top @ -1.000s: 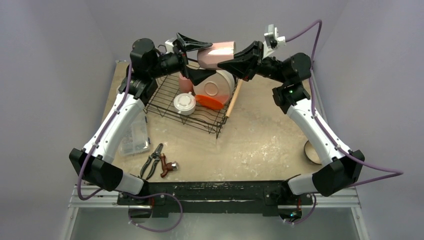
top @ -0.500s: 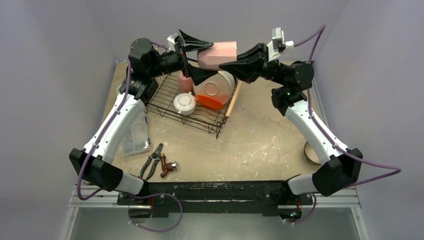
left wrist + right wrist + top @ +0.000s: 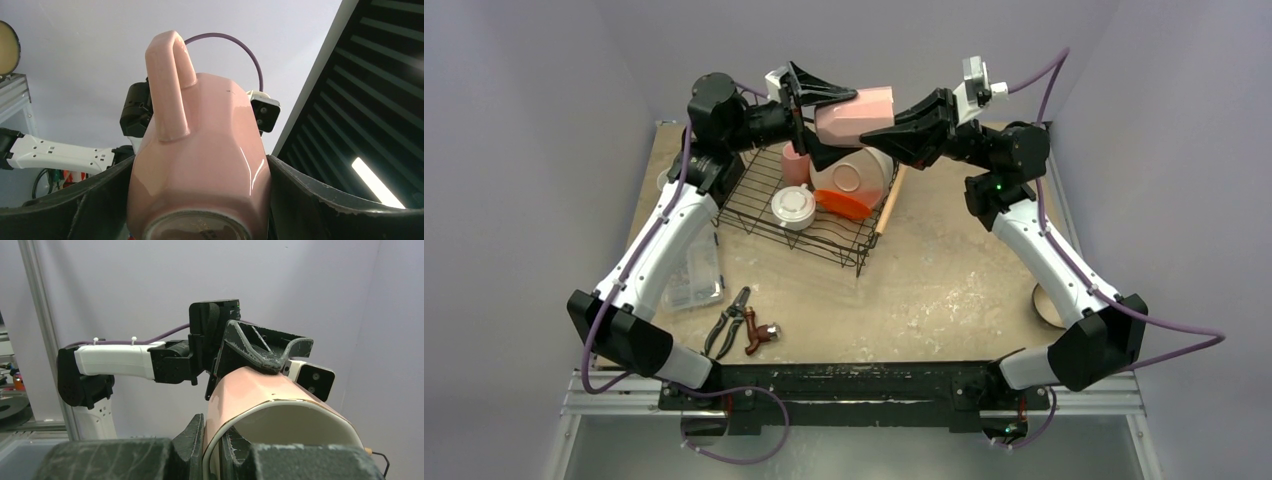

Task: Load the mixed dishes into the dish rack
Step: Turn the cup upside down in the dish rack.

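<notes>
Pink mug [image 3: 854, 112] aloft, gripped from both sides!
Left fingers [image 3: 325, 200] spread wide, hugging its body; right fingers [image 3: 115, 460] pinch its rim, above the far side of the dish rack [image 3: 764, 205].

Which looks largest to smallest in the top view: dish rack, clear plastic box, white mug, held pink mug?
1. dish rack
2. clear plastic box
3. white mug
The pink mug looks about box-sized, but it sits higher, nearer the camera, so it stays unranked.
</notes>
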